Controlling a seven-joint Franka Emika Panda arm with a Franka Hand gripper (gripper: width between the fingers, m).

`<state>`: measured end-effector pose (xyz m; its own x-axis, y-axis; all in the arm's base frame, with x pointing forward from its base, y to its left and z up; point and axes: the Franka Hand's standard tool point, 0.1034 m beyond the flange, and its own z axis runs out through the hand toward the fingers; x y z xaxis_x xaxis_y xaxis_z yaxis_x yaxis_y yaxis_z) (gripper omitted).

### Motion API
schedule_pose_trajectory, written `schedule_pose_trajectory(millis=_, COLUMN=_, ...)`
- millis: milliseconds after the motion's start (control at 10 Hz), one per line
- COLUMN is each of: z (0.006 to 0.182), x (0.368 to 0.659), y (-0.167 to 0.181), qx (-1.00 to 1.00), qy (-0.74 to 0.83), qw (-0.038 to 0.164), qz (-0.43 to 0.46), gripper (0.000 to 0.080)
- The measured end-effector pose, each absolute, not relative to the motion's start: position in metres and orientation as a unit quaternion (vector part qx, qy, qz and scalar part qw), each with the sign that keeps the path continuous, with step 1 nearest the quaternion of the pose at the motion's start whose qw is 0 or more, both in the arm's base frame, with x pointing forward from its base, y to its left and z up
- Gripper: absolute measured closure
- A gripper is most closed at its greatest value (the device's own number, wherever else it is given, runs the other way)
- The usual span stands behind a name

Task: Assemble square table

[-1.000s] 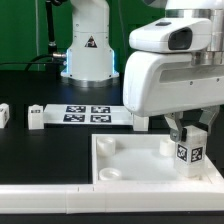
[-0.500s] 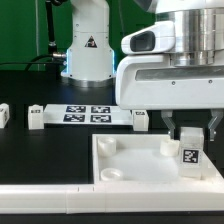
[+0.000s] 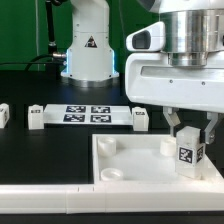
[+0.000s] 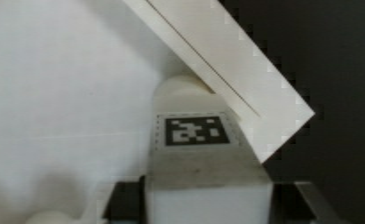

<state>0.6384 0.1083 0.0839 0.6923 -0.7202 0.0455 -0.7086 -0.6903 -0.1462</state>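
The white square tabletop slab lies on the black table at the front, rim up, with round sockets at its corners. My gripper is shut on a short white tagged leg and holds it upright over the slab's right part, at the near right socket. In the wrist view the leg stands between my two dark fingers, with the slab's rim running diagonally behind it. Two more legs lie by the marker board, and another sits at the exterior view's left edge.
The marker board lies behind the slab. A long white bar fence runs along the front edge. The robot's base stands at the back.
My gripper has turned in place with the leg over the slab's right side; the leg stays in its grip.
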Motion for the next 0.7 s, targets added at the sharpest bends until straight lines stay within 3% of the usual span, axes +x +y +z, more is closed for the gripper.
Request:
schedule_pose_trajectory(millis=100, z=0.0837, x=0.6384, y=0.1082, qx=-0.915, qy=0.397, qw=0.060, qz=-0.049, gripper=0.0512)
schedule_pose_trajectory(millis=200, z=0.0836, x=0.6383, y=0.1084, qx=-0.924, qy=0.375, qw=0.058, qz=-0.050, gripper=0.0401)
schedule_pose_trajectory(millis=300, z=0.0845, x=0.6386, y=0.1093, qx=-0.933, qy=0.352, qw=0.057, qz=-0.051, gripper=0.0401)
schedule_pose_trajectory(millis=400, z=0.0845, x=0.6392, y=0.1104, qx=-0.952, qy=0.295, qw=0.055, qz=-0.057, gripper=0.0224)
schedule_pose_trajectory(millis=500, z=0.0832, x=0.6394, y=0.1096, qx=-0.971, qy=0.223, qw=0.051, qz=-0.065, gripper=0.0166)
schedule_pose_trajectory(millis=700, z=0.0830, x=0.6393, y=0.1090, qx=-0.982, qy=0.169, qw=0.047, qz=-0.067, gripper=0.0152)
